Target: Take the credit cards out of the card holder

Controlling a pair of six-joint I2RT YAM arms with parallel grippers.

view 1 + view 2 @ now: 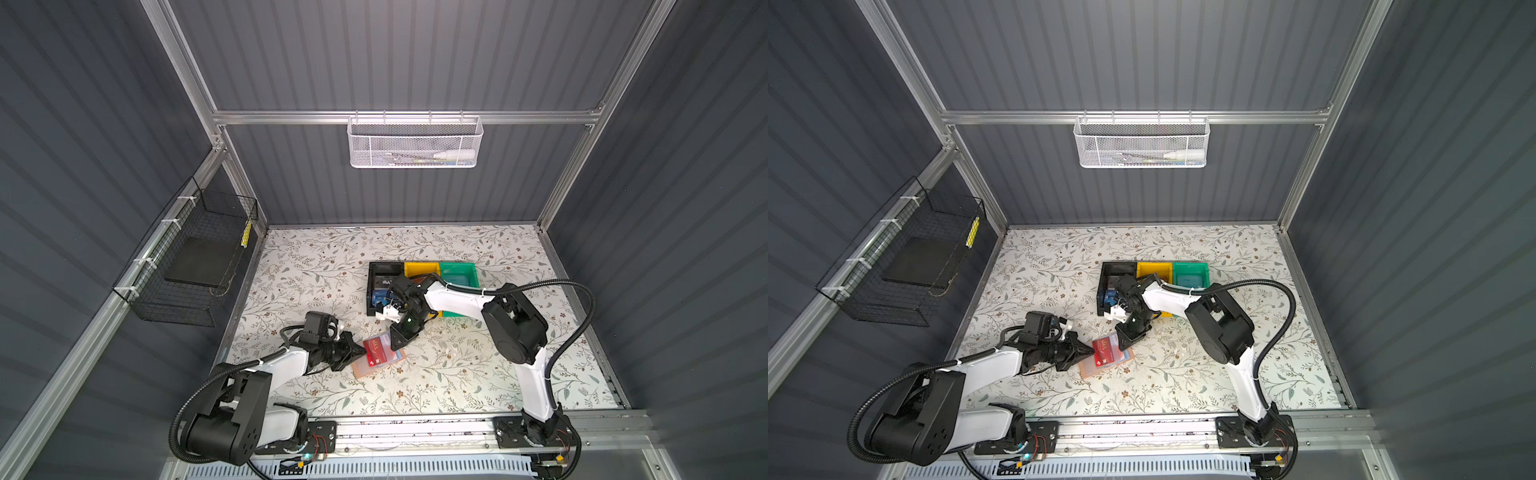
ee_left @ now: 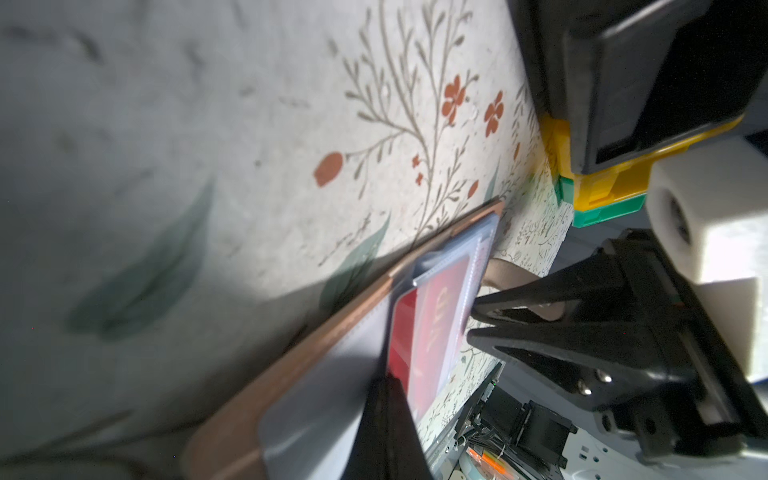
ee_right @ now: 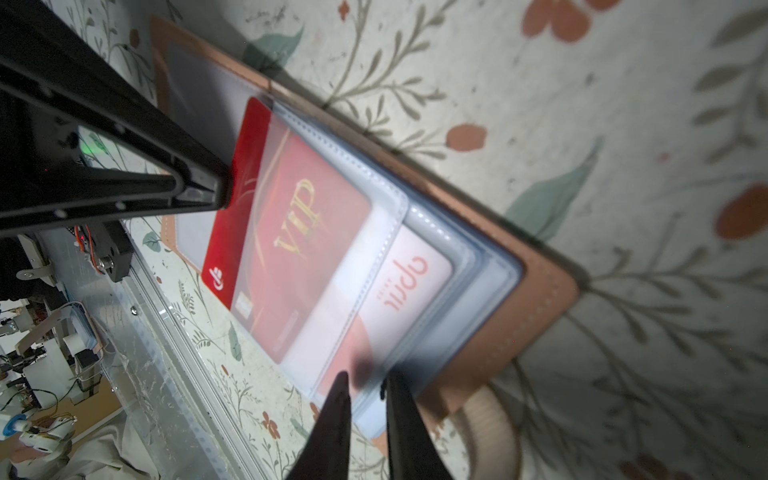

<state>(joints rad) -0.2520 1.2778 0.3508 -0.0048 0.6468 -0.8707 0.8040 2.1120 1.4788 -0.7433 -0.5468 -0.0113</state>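
Note:
The tan card holder (image 1: 362, 371) (image 1: 1090, 369) lies open on the floral table, its clear sleeves (image 3: 478, 266) facing up. A red credit card (image 1: 376, 348) (image 3: 299, 232) with "VIP" lettering sticks partly out of the top sleeve. My left gripper (image 1: 365, 353) (image 2: 390, 388) is shut on that card's exposed edge. A white-and-red card (image 3: 409, 282) sits in a sleeve beneath. My right gripper (image 1: 392, 343) (image 3: 368, 384) points down at the sleeves' opposite edge. Its jaws stand a narrow gap apart, side by side over the plastic, with nothing pinched between them.
Behind the right arm stand a black bin (image 1: 376, 267) holding a blue card (image 1: 380, 296), a yellow bin (image 1: 419, 269) and a green bin (image 1: 459, 266). A black wire basket (image 1: 187, 266) hangs on the left wall. A white mesh basket (image 1: 415, 141) hangs on the back rail.

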